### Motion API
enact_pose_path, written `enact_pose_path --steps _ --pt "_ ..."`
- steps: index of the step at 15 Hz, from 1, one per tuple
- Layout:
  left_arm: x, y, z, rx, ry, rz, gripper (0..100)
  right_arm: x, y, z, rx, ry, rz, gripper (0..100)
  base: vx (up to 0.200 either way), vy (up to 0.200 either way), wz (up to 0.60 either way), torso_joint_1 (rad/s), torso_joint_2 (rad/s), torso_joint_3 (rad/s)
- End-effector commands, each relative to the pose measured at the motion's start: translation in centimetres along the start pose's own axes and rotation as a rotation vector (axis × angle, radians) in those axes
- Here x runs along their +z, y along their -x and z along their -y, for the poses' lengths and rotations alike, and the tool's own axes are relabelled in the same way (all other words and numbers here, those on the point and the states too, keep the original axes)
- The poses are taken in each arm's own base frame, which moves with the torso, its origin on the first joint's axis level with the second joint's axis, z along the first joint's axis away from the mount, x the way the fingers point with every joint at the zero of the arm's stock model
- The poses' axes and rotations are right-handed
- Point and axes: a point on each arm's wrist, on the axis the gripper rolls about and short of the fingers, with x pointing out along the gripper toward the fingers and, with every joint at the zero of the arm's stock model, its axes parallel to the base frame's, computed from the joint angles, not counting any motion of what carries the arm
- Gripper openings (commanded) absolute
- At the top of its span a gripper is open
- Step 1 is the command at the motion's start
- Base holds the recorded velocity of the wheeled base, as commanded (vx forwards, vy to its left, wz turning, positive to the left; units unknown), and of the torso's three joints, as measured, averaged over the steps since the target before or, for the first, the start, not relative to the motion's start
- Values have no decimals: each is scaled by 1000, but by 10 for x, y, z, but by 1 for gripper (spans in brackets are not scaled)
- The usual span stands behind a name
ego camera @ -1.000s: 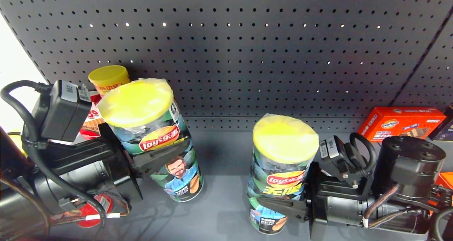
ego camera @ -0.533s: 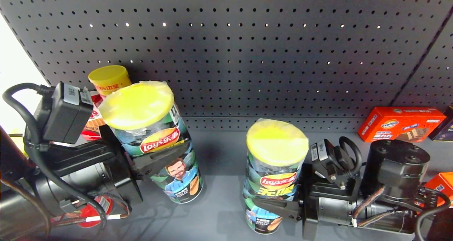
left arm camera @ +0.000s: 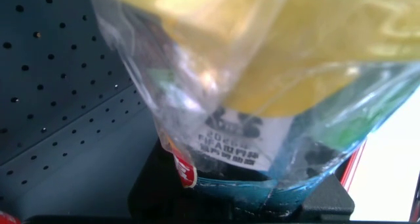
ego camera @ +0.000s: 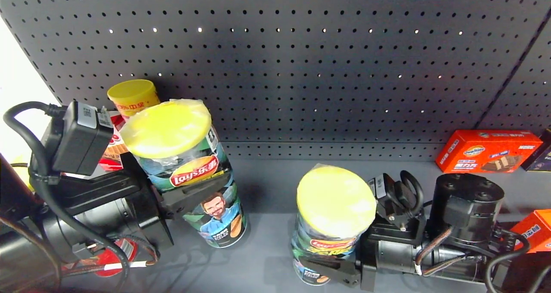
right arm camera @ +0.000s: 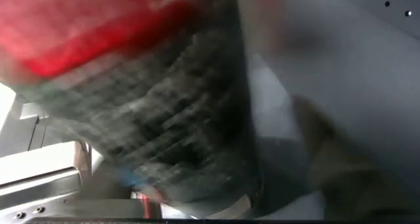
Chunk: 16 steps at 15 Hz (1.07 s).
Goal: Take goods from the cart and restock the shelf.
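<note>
Two chip cans with yellow lids and clear wrap are over the grey shelf (ego camera: 267, 189). My left gripper (ego camera: 183, 179) is shut on the left chip can (ego camera: 189, 172), which leans slightly and has its base at the shelf floor. That can shows close up in the left wrist view (left arm camera: 262, 125). Lower on the right side, my right gripper (ego camera: 333, 252) is opening around the right chip can (ego camera: 331, 215), which tilts its lid toward me. Blur covers this can in the right wrist view (right arm camera: 144, 119).
A dark pegboard (ego camera: 301, 69) closes the shelf's back. A yellow-lidded cup (ego camera: 132, 94) and a red pack (ego camera: 112, 146) stand behind the left can. An orange box (ego camera: 488, 151) sits at the back right, another orange box (ego camera: 531, 230) near the right edge.
My right gripper has moved down and to the left with its can, and the can's lid has tipped toward me. The left arm and its can have hardly moved.
</note>
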Motion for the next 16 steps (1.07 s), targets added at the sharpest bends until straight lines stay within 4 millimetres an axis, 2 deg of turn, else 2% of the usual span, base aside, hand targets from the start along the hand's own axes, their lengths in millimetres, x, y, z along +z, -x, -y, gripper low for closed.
enact_pose_path --steps 1,6,12,16 --pt "0 0 0 0 0 1 0 0 1 0 -1 1 1 100 0 0 0 0 0 0" --pt "1 1 0 0 -2 4 0 15 23 -8 -20 31 52 100 0 0 0 0 0 0" --pt "0 1 0 -1 -3 3 0 29 73 -38 -32 54 122 100 0 0 0 0 0 0" --pt "0 1 1 -3 -4 3 0 39 102 -37 -139 95 182 100 0 0 0 0 0 0"
